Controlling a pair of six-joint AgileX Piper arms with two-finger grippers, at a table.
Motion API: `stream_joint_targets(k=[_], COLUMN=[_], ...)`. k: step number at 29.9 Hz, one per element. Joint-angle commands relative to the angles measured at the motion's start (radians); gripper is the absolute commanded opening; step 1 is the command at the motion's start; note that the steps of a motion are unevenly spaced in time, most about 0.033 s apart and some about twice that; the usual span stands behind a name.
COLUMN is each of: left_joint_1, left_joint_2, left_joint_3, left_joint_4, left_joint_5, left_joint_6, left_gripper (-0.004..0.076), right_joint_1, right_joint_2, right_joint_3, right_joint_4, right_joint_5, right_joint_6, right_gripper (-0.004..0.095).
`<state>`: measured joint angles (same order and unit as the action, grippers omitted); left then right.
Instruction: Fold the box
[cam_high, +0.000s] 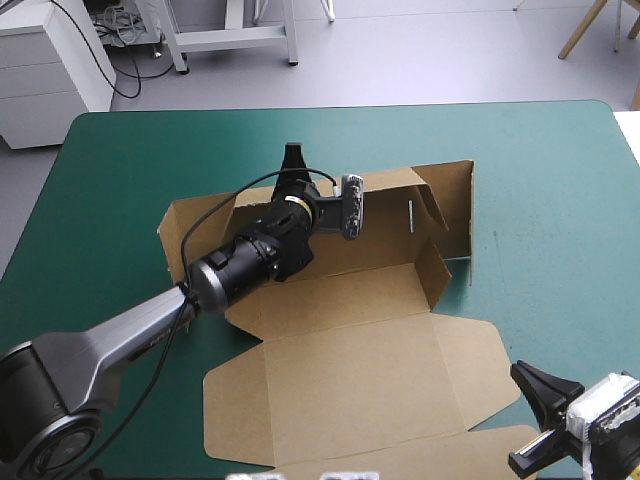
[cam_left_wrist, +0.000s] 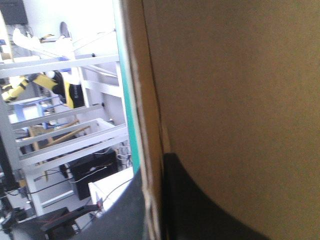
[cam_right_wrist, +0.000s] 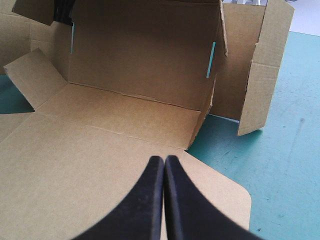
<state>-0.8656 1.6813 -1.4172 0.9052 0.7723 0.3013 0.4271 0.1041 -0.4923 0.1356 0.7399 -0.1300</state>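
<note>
Brown board, cut and part-folded: the box (cam_high: 350, 370) lies at the middle of the table (cam_high: 120, 160), on its teal-green cover. The long wall toward the table's far edge stands upright, with narrow slots cut through it. The short wall toward the table's right edge also stands, and a loose flap leans outward beyond it. Toward the table's left edge a flap is only half raised. The lid panel lies flat toward the table's near edge, its side flaps round-cornered. The left gripper (cam_left_wrist: 152, 172) pinches the top edge of the upright long wall, one black finger on each face. The right gripper (cam_right_wrist: 164, 162), fingers pressed together to a point, sits near the table's near right corner, just beside the lid's right flap.
</note>
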Motion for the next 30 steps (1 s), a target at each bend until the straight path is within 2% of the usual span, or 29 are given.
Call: stream_joint_targets(k=[1, 7, 11, 15, 20, 23, 26, 30], left_joint_1=[-0.061, -0.132, -0.149, -0.160, -0.160, -0.160, -0.160, -0.160], left_joint_2=[-0.099, -0.164, -0.180, -0.180, -0.180, -0.180, -0.176, -0.168], left_joint_3=[0.075, 0.256, 0.336, 0.400, 0.412, 0.412, 0.412, 0.412], left_joint_4=[0.239, 0.602, 0.763, 0.898, 0.907, 0.908, 0.908, 0.904], left_joint_5=[-0.050, -0.067, -0.052, -0.030, -0.013, -0.013, -0.013, -0.013], left_joint_6=[-0.145, -0.470, -0.622, -0.692, -0.762, -0.780, -0.780, -0.780], left_gripper=[-0.0010, -0.0010, -0.0010, -0.0010, -0.0010, -0.0010, -0.0010, -0.0010], right_joint_1=[-0.004, -0.004, -0.004, -0.004, -0.004, -0.004, -0.004, -0.004], right_joint_2=[0.013, 0.013, 0.013, 0.013, 0.013, 0.013, 0.013, 0.013], right_joint_3=[-0.026, -0.026, -0.026, -0.026, -0.026, -0.026, -0.026, -0.026], right_joint_4=[0.006, 0.006, 0.006, 0.006, 0.006, 0.006, 0.001, -0.026], right_joint_5=[-0.078, -0.076, -0.076, -0.076, -0.076, -0.074, -0.074, -0.092], right_joint_6=[-0.010, -0.006, -0.004, -0.004, -0.004, -0.004, -0.004, 0.029], right_gripper=[-0.0019, -0.0019, -0.0019, -0.0019, -0.0016, 0.0021, 0.0157, 0.0516])
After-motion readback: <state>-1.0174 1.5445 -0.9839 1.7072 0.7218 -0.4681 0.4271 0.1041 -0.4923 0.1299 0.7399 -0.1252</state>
